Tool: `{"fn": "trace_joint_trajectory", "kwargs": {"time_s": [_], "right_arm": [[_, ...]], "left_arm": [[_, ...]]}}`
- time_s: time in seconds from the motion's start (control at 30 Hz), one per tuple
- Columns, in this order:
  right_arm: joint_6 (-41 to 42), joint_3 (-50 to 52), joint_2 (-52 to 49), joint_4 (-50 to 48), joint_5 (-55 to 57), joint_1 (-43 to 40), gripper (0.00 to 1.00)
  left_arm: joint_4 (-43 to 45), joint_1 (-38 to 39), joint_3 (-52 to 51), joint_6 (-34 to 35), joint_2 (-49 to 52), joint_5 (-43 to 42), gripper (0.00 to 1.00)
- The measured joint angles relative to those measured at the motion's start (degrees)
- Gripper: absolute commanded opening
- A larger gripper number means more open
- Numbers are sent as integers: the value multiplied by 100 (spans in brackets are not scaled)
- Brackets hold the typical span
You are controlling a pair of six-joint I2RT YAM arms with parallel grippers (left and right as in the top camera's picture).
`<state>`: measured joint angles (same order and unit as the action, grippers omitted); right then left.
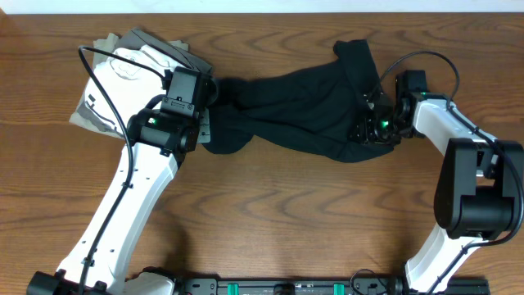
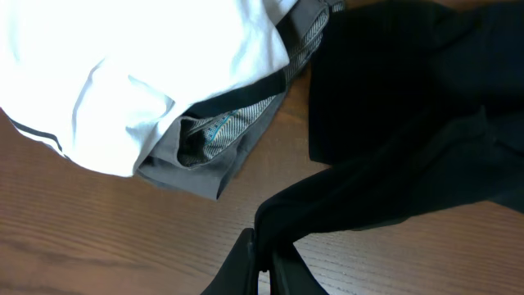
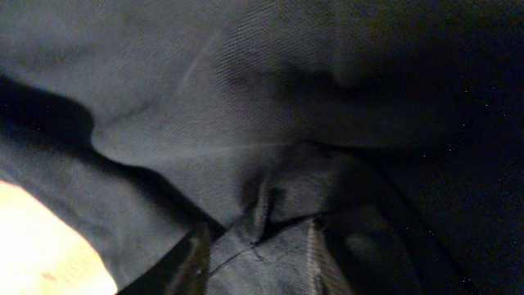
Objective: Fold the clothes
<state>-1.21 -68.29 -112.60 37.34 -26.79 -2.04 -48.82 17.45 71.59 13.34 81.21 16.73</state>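
The black shirt (image 1: 303,106) lies bunched and stretched across the middle of the table between my two grippers. My left gripper (image 1: 206,102) is at its left end, shut on a pinched edge of the black fabric, as the left wrist view (image 2: 264,250) shows. My right gripper (image 1: 372,123) is at the shirt's right end, and its fingers are still part open around a fold of the black fabric (image 3: 258,246) that fills the right wrist view. No logo or sleeve mark shows.
A folded white garment (image 1: 135,70) lies on folded grey garments (image 1: 160,45) at the back left, right beside the left gripper; they also show in the left wrist view (image 2: 123,74). Bare wooden table (image 1: 286,213) lies in front.
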Motion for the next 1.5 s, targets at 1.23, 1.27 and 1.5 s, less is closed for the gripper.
{"fn": "trace_joint_trajectory", "kwargs": {"time_s": [1.23,1.27,1.5], "right_arm": [[1335,136,267,197,1521,1167,13],[1434,131,273,223,1663,1211,10],[1740,129,310,293,1991,1204,1]], "left_arm": [[-4,0,0,0,0,-4,6],[-7,0,0,0,0,-7,6],[-4,0,0,0,0,-4,6]]}}
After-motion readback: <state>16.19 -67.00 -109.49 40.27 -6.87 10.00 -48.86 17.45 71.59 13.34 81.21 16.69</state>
